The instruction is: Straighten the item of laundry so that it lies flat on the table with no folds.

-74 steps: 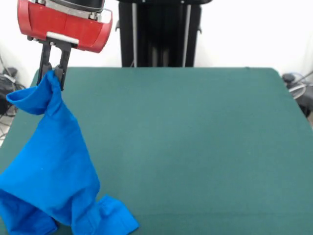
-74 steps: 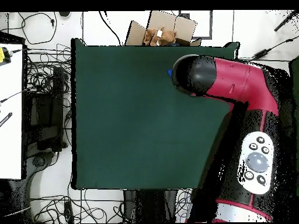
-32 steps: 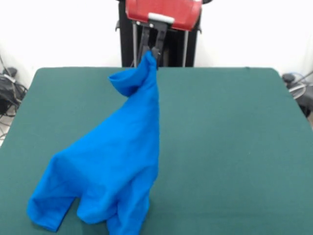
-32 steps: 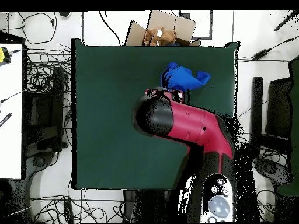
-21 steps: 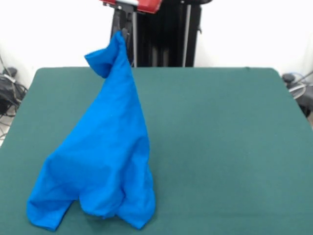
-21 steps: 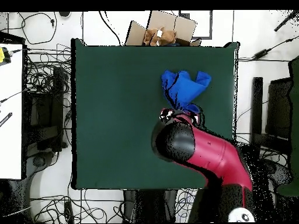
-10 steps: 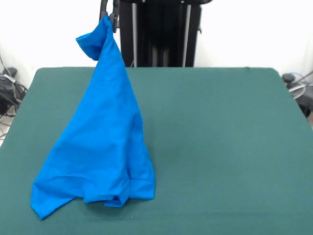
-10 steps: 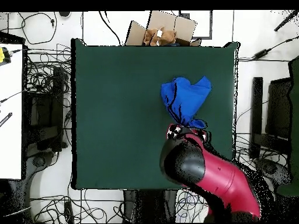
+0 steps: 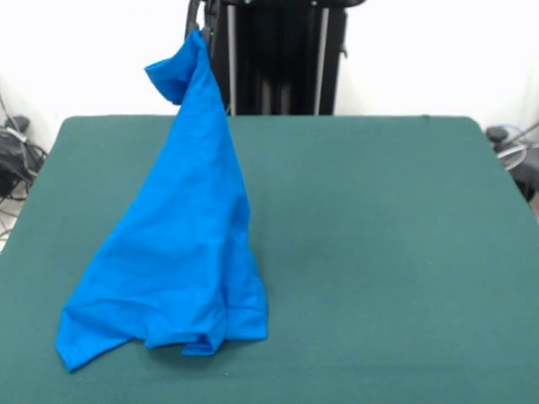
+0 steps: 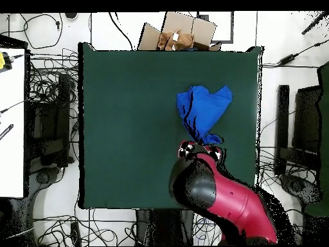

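Observation:
The item of laundry (image 9: 181, 244), a bright blue shirt, hangs as a tall cone from one pinched corner. Its lower part spreads crumpled on the left half of the green table (image 9: 379, 210). My gripper (image 9: 195, 23) shows only as dark tips at the top edge, shut on the shirt's raised corner, with a loose flap drooping to the left of it. In the overhead view the shirt (image 10: 203, 112) lies in the table's (image 10: 128, 116) right half. The gripper shows there, just past the end of the red arm (image 10: 215, 190).
An open cardboard box (image 10: 182, 32) stands just past the table's top edge in the overhead view. Cables and a white desk (image 10: 11, 122) lie off the left side. The black pedestal column (image 9: 278, 55) rises behind the table's far edge.
The held corner has shifted slightly right and a little lower in the front view. The fabric's lower edge on the table has barely moved. In the overhead view the arm has shifted slightly left.

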You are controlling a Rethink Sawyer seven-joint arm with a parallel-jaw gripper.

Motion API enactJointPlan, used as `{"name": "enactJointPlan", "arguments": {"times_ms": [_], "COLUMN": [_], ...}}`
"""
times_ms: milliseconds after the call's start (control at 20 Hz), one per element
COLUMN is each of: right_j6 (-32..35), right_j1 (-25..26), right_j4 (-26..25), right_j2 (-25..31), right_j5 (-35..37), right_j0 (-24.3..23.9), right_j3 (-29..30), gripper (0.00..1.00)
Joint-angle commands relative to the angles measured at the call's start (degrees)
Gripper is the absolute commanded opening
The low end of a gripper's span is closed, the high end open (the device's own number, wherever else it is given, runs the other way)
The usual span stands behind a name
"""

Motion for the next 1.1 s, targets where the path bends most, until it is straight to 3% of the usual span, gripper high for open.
{"name": "enactJointPlan", "arguments": {"times_ms": [50,200,450,700,950,1100], "right_j6": [8.88,7.86,6.66,4.08,2.72,3.19], "right_j1": [-1.59,-7.06,-9.24,-14.64,-17.23,-16.28], "right_j4": [-0.29,0.31,0.58,0.28,0.39,0.49], "right_j2": [2.33,0.14,-0.15,-0.98,-0.66,0.51], "right_j5": [5.87,15.55,17.86,24.21,19.87,15.95], "right_j0": [3.86,5.75,4.75,3.79,3.15,2.28], "right_j3": [3.70,2.26,2.00,2.65,8.89,11.08], "gripper": [0.00,0.00,0.00,0.00,0.00,0.00]}}
